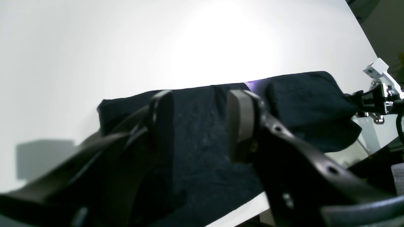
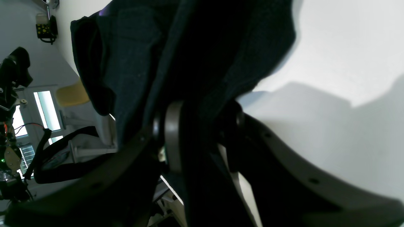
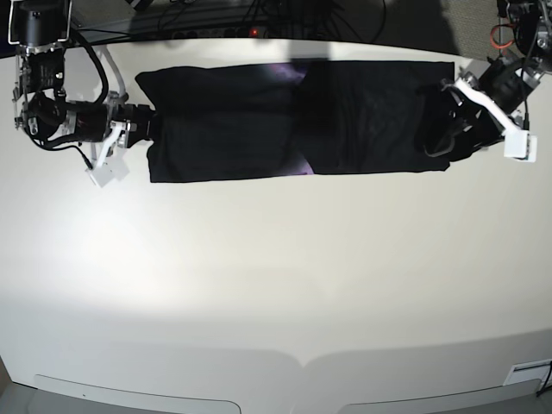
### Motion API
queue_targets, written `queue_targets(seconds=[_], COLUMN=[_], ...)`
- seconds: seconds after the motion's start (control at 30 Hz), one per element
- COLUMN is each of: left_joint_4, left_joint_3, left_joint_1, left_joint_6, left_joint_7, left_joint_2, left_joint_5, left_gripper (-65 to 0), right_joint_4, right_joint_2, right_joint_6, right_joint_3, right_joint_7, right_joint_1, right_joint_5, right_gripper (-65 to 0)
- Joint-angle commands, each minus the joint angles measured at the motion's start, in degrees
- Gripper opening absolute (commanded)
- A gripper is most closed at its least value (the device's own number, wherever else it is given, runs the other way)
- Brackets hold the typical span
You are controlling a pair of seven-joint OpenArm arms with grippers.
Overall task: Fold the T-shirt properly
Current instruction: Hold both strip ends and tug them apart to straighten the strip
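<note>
white table (image 3: pixel 276 285), bright glare; windows (image 2: pixel 47 110), yellow chair (image 2: pixel 71 94) beyond.

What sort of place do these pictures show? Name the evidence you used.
Probably a robotics lab or test workspace. A wide white table holds only a black T-shirt, folded into a long band, with a robot arm at each end and cables along the back edge.

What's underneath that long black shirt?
The T-shirt lies folded into a long strip on the white table, so bare tabletop shows around it. Whatever sits beneath the cloth is covered; nothing peeks out.
</note>
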Motion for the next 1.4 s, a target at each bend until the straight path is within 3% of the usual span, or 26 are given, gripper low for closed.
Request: queue_targets(seconds=[0.0,0.1,0.27,0.47,0.63,0.8,0.93,1.1,1.37], left_joint_4=[0.96,0.96,0.96,0.96,0.96,0.96,0.96,0.96,0.96], left_joint_3=[-0.26,-0.26,-0.26,-0.26,-0.26,-0.26,-0.26,-0.26,-0.26], left_joint_1=[0.00,0.00,0.02,0.02,0.02,0.00,0.00,0.00,0.02], left_joint_6=[-0.71,-0.71,-0.71,-0.71,-0.71,-0.71,-0.71,-0.71,-0.71], left_joint_7=[-1.53,-1.51,-1.49,-1.49,-1.51,-1.77,-1.75,-1.75,-1.73], left_joint_2=[-0.50,-0.52,-0.52,-0.52,-0.52,-0.50,-0.52,-0.50,-0.52], left_joint_5=[-1.05,-1.05,-1.05,-1.07,-1.05,-1.07,-1.07,-1.07,-1.07], left_gripper=[-38.0,-38.0,-38.0,-38.0,-38.0,-38.0,-38.0,-38.0,-38.0], right_joint_4=[0.37,0.37,0.37,0.37,0.37,0.37,0.37,0.37,0.37], right_joint_2=[1.09,1.09,1.11,2.08,6.34,9.05,8.11,5.11,0.63], right_joint_6=[-0.36,-0.36,-0.36,-0.36,-0.36,-0.36,-0.36,-0.36,-0.36], right_joint_3=[0.07,0.07,0.07,0.07,0.07,0.07,0.07,0.07,0.07], right_joint_7=[-1.01,-1.03,-0.98,-2.19,-4.35,-4.50,-5.77,-5.90,-5.44], right_joint_1=[0.33,0.63,0.66,0.63,0.61,0.61,0.61,0.61,0.61], right_joint_5=[-0.61,-0.96,-1.03,-1.01,-0.76,8.48,10.82,4.83,4.96], right_gripper=[-44.0,-43.1,-28.0,-27.7,-27.7,-27.7,-27.7,-27.7,-27.7])
